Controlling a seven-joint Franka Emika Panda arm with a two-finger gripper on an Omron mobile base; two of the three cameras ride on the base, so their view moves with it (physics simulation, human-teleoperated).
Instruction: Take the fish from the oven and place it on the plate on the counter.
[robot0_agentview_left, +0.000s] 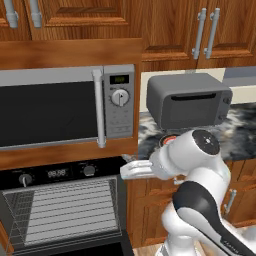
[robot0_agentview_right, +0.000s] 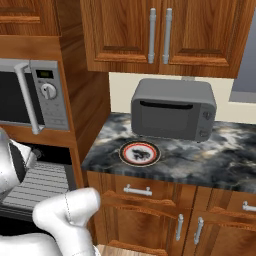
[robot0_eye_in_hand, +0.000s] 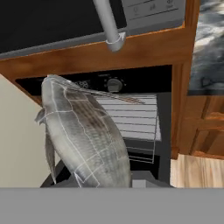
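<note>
Progress: the fish (robot0_eye_in_hand: 83, 135) is judged to be out of the oven (robot0_agentview_left: 65, 210) already. In the hand view it is seen large in the lower left of the frame, rising from the bottom edge where the fingers would stand, so it is taken to be pinched in the hand; the fingertips themselves are hidden by the fish and the grip is inferred, not seen directly. Behind the fish, the oven cavity with its wire rack is seen at centre frame, open and with nothing noted on the rack.

Remaining: carry to the plate (robot0_agentview_right: 140, 153), lowering, release. The plate is seen bare at centre of the right base view, on the counter (robot0_agentview_right: 200, 160), just in front of the toaster oven (robot0_agentview_right: 172, 110). Roughly half of the task is judged done.

Differences between views:
- Left base view: the arm is seen at lower right, its wrist reaching left toward the oven's right edge; the oven front and rack are shown at lower left, the microwave (robot0_agentview_left: 60, 107) above. The plate is mostly masked by the arm; a red rim sliver is glimpsed at centre.
- Right base view: the plate's motif and the counter are shown in full; the oven is cut off at the left edge.
- Hand view: the fish is seen here.
</note>
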